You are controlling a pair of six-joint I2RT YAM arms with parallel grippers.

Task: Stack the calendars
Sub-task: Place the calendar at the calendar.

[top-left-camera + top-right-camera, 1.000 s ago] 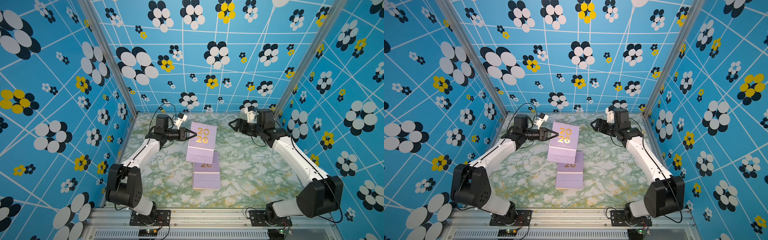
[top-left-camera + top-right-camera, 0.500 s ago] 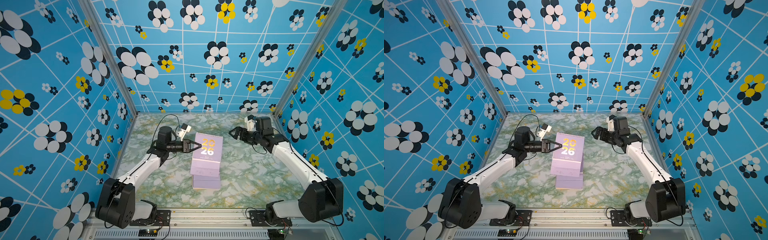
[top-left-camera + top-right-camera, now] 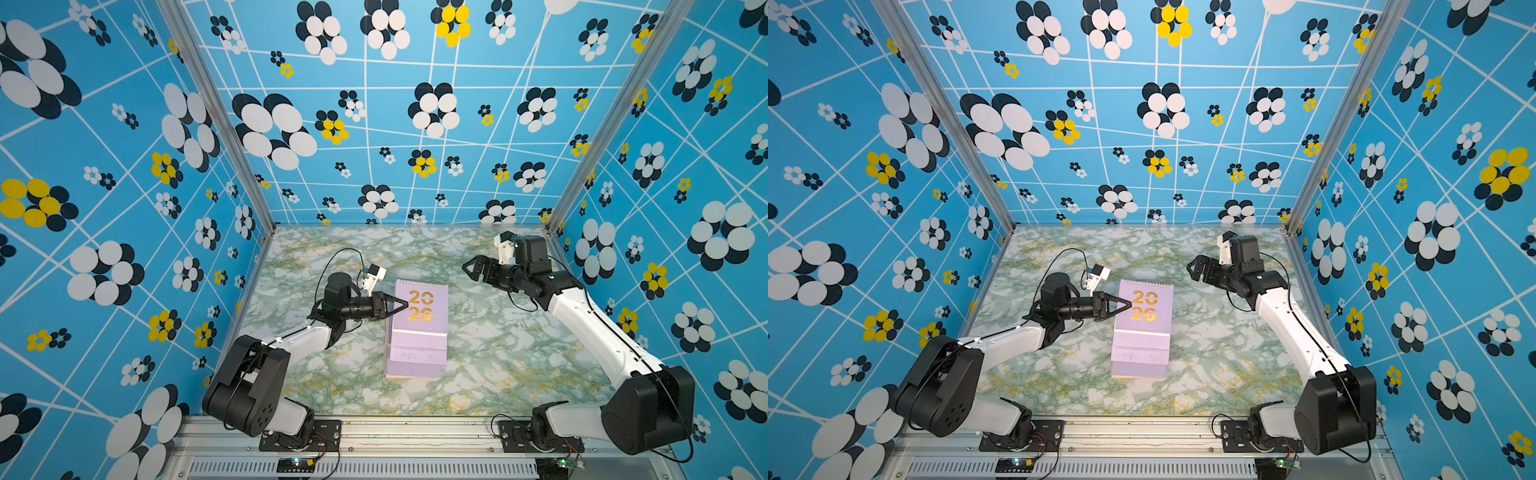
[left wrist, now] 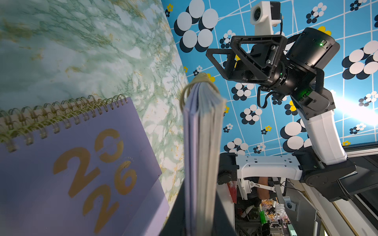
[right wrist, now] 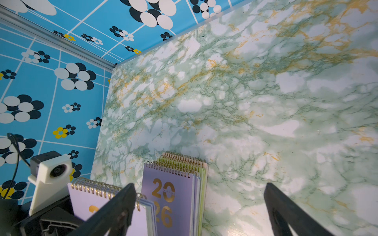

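Note:
In both top views my left gripper (image 3: 402, 306) (image 3: 1126, 306) is shut on the left edge of a lilac calendar (image 3: 420, 309) (image 3: 1145, 309) with gold "2026". It holds that calendar flat just above the stack of calendars (image 3: 415, 359) (image 3: 1139, 359) in mid-table. The left wrist view shows the held calendar (image 4: 201, 143) edge-on between the dark fingers (image 4: 177, 216), and the stack's lilac top cover (image 4: 71, 173) beside it. My right gripper (image 3: 471, 267) (image 3: 1196, 268) hangs open and empty at the back right. The right wrist view shows the stack (image 5: 173, 196), lilac over yellow-green and peach edges.
The marble-patterned table (image 3: 498, 353) is boxed in by blue flowered walls (image 3: 124, 208) on three sides. A metal rail (image 3: 415, 432) with both arm bases runs along the front edge. The left wrist camera (image 5: 51, 171) appears in the right wrist view.
My left gripper carried the lilac calendar toward the front until it came over the stack. My right gripper opened wider and came down and toward the front.

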